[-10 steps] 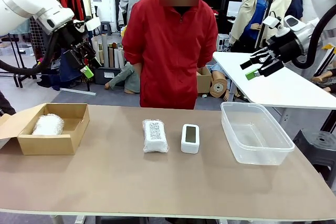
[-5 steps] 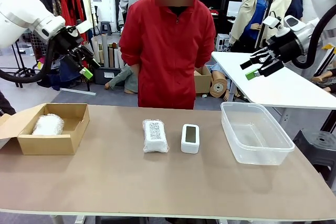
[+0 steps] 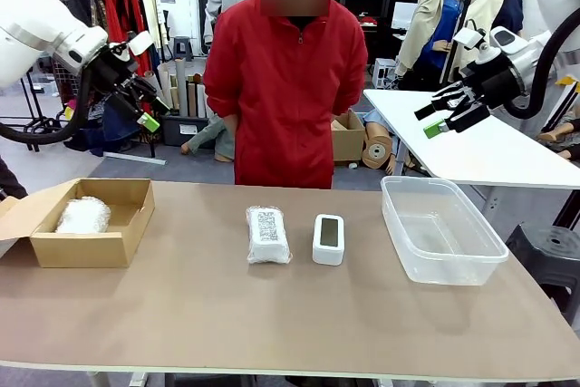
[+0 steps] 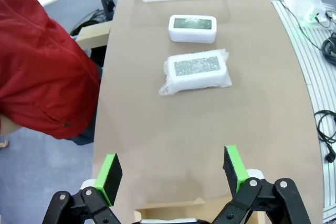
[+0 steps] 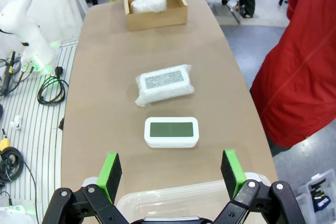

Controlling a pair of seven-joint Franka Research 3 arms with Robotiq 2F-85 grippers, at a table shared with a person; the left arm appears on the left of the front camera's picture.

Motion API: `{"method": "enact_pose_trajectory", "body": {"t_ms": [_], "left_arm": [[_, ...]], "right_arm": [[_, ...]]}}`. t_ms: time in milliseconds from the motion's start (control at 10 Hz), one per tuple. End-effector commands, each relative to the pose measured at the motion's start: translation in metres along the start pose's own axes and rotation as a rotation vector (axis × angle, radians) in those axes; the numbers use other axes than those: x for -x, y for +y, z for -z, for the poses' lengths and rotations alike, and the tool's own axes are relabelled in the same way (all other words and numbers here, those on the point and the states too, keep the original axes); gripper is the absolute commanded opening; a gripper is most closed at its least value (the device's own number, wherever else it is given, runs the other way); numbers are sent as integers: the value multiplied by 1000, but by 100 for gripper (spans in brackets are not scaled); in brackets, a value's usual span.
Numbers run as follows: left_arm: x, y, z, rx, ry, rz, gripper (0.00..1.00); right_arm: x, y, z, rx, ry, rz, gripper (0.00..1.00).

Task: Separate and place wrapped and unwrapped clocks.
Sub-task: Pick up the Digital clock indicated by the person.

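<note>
We see a small white clock [image 3: 328, 238] with round corners and a grey-green screen. It lies flat near the middle of the brown counter [image 3: 272, 324], screen up, with no wrap on it. Just beside it, on the robot's left, lies a white bubble-wrap bundle [image 3: 268, 235] with a white clock inside, its grey screen showing through on top. The two are close but do not touch.

At the left end of the counter sits an open brown cardboard box [image 3: 130, 227], one flap folded out. Inside it rests a second bubble-wrap bundle [image 3: 82, 216], white and lumpy. We cannot see a screen on it.

To the right of the clock stands a clear plastic tub [image 3: 441, 266]. We can see right through to its bare bottom.

The left fingers [image 3: 149, 121] hang high in the air above the box end. They are spread wide and hold nothing. The right fingers [image 3: 432, 124] hang high above the tub end. They are also spread wide and hold nothing.

A person in a red jacket [image 3: 290, 88] stands at the far side of the counter.
</note>
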State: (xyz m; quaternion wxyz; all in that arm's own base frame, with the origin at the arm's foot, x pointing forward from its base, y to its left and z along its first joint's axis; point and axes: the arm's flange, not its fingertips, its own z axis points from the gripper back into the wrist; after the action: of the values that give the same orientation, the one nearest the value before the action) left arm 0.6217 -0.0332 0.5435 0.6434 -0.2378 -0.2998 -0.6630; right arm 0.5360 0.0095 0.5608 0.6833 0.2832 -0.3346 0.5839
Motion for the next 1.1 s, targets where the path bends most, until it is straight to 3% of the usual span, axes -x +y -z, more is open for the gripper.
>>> {"method": "enact_pose_trajectory", "body": {"t_ms": [0,1000], "left_arm": [[2,0,-4,-6,1,-5,100],[2,0,-4,-6,1,-5,100]], "right_arm": [[-1,0,-1,1,3,-4,100],[-1,0,-1,1,3,-4,100]]}}
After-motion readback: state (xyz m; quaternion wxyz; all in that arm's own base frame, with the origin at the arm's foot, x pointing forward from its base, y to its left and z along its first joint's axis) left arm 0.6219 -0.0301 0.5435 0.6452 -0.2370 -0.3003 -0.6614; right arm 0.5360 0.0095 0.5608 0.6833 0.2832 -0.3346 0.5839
